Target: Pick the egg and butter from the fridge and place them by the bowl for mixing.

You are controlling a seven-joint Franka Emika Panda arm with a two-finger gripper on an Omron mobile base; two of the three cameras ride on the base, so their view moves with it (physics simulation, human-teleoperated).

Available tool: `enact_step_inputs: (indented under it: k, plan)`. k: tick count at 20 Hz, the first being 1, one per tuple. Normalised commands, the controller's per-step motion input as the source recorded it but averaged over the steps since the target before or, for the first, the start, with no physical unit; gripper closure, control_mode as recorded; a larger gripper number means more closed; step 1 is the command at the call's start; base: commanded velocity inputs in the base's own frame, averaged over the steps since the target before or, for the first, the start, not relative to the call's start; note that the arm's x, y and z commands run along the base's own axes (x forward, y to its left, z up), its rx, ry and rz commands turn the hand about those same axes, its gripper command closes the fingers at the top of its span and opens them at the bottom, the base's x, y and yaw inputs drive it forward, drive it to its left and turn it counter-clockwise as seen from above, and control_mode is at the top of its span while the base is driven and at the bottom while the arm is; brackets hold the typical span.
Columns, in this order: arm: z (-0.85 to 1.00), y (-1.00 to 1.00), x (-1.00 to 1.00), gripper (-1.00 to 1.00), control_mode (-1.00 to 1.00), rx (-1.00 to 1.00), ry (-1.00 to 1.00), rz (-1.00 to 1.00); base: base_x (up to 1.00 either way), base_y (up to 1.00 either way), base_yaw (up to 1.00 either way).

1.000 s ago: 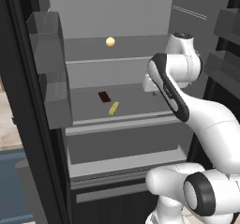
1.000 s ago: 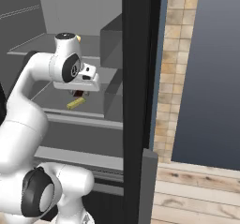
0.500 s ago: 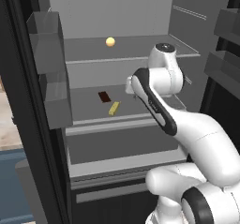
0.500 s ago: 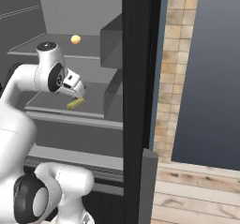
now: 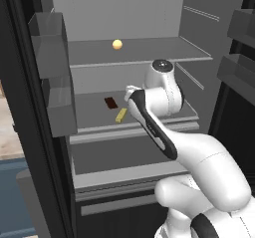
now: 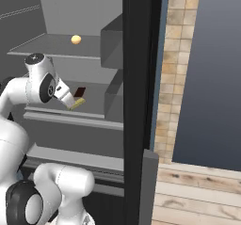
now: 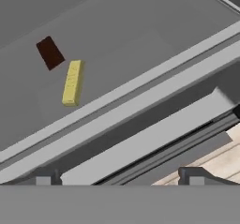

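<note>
Seen from the left base camera, the open fridge (image 5: 124, 13) shows grey shelves. The egg (image 5: 117, 44) sits on the upper shelf (image 5: 149, 50), near its middle and toward the back. One shelf down, the butter (image 5: 121, 115) lies close to the front edge of the middle shelf (image 5: 92, 110), its long axis running from the front edge back and slightly right, with a dark brown bar (image 5: 110, 102) just behind it, near but apart. The white arm's wrist hangs just right of the butter, over the same shelf edge. From the right base camera, the egg (image 6: 76, 39) rests on the upper shelf, and the butter (image 6: 77, 103) lies by the middle shelf's front edge with the brown bar (image 6: 80, 92) just behind; the hand points down toward the butter from the left, close but seemingly not touching. In the hand camera, the gripper (image 7: 119, 176) has its fingers spread wide with nothing between them; the butter (image 7: 72, 83) lies up and to the left of the fingertips, well off the gap's centre, its length pointing roughly along the view's vertical. The brown bar (image 7: 49, 52) sits beyond it. Compared with a second ago, the wrist has swung leftward and lower toward the butter, and the fingers have stayed open; butter, bar and egg have not moved.
</note>
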Motion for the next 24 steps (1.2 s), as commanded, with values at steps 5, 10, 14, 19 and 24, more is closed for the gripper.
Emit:
enact_step_inputs:
  k: [5, 10, 14, 19, 24]
  plan:
    - [-0.22, 0.52, 0.06, -1.00, -1.00, -0.02, 0.05, 0.00, 0.00, 0.00, 0.00]
    - [-0.31, 0.48, 0.25, -1.00, -1.00, -0.10, 0.07, 0.00, 0.00, 0.00, 0.00]
    - [-0.32, 0.00, 0.41, -1.00, -1.00, -0.14, 0.00, 0.00, 0.00, 0.00, 0.00]
    - [-0.24, -0.01, 0.55, -1.00, -1.00, -0.04, 0.00, 0.00, 0.00, 0.00, 0.00]
    - [-0.16, -0.01, 0.48, -1.00, -1.00, 0.00, 0.00, 0.04, 0.00, 0.00, 0.00]
